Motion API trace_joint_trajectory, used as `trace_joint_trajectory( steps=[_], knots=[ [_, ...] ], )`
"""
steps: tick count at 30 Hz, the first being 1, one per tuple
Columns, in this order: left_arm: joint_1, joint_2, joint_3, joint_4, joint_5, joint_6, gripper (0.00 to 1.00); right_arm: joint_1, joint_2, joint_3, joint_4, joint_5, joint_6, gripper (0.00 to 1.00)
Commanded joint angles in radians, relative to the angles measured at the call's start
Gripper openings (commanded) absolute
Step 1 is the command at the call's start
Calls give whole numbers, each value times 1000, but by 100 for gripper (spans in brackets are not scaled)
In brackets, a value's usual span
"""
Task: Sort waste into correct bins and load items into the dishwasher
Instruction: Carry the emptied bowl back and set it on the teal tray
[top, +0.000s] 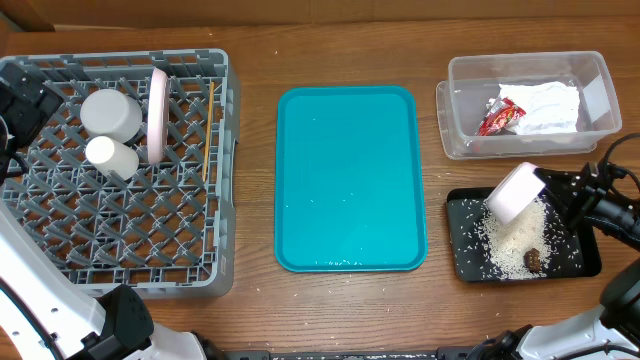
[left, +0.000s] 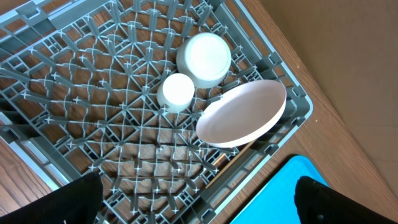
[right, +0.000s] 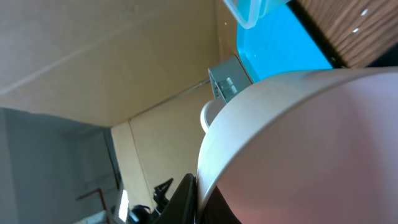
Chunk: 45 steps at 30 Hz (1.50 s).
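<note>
Your left hand (left: 199, 202) hangs over the dish rack (top: 120, 283), fingers spread wide and gripping nothing. In the rack's far part you have the first bowl (top: 110, 113), the cup (top: 110, 155), the plate (top: 157, 115) standing on edge, and the chopsticks (top: 209, 130) just beyond it. The teal tray (top: 350, 180) lies mid-worktop (top: 255, 200). Further right, the clear tub (top: 600, 95) holds the wrapper (top: 500, 117) and napkin (top: 548, 105). Your right hand (top: 545, 192) pinches the second bowl (top: 515, 192), tilted over the black tray (top: 590, 255), where rice (top: 510, 240) and a brown lump (top: 534, 260) lie.
</note>
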Motion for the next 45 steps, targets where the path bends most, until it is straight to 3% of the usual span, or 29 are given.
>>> trace_joint_trajectory(
  steps=[1,7,11,13,15,17,22,27,30,37,42,44,45],
  knots=[
    [2,-7,-4,-1,8,-17,100,50,-47,8,-3,-36,-79,4],
    [2,-7,-4,-1,8,-17,100,188,-165,113,-3,-34,-56,4],
    [2,-7,-4,-1,8,-17,100,311,-200,218,70,11,110,4],
    [2,-7,-4,-1,8,-17,100,395,-210,280,240,165,396,4],
    [2,-7,-4,-1,8,-17,100,496,-223,324,395,505,757,4],
    [2,-7,-4,-1,8,-17,100,619,-240,359,441,729,916,4],
    [2,-7,-4,-1,8,-17,100,1006,-236,385,655,913,1060,4],
    [2,-7,-4,-1,8,-17,100,1294,-156,385,750,1330,1202,4],
    [2,-7,-4,-1,8,-17,100,1405,-79,384,774,1441,1239,4],
    [2,-7,-4,-1,8,-17,100,1497,53,384,801,1435,1311,4],
    [2,-7,-4,-1,8,-17,100,1496,55,386,808,1344,1275,63],
    [2,-7,-4,-1,8,-17,100,1478,50,402,786,1284,1275,75],
    [2,-7,-4,-1,8,-17,100,1466,45,425,758,1273,1275,76]
  ],
)
